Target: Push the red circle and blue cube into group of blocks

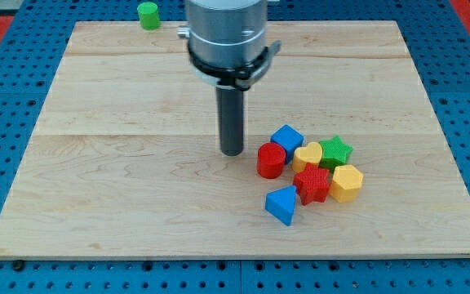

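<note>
The red circle point(271, 160) is a short red cylinder at the left edge of a cluster of blocks, right of the board's centre. The blue cube point(286, 139) sits just above and right of it, touching the cluster. The cluster also holds a yellow heart point(308, 156), a green star point(334, 151), a red star point(312, 184), a yellow hexagon point(347, 182) and a blue triangle-like block point(281, 204). My tip point(232, 152) rests on the board just left of the red circle, a small gap apart.
A green cylinder point(147, 15) stands at the board's top edge at the view's top left. The wooden board point(121, 163) lies on a blue pegboard surface. The arm's grey body hangs over the board's upper middle.
</note>
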`<move>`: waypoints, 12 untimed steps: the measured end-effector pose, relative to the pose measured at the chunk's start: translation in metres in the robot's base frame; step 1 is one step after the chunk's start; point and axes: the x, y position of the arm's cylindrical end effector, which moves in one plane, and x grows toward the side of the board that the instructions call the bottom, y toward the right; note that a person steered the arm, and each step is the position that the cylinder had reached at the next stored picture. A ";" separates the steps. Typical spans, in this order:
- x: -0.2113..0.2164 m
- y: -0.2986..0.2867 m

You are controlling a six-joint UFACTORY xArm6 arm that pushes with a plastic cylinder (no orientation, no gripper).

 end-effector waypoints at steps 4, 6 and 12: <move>0.006 -0.029; -0.019 -0.009; -0.018 0.049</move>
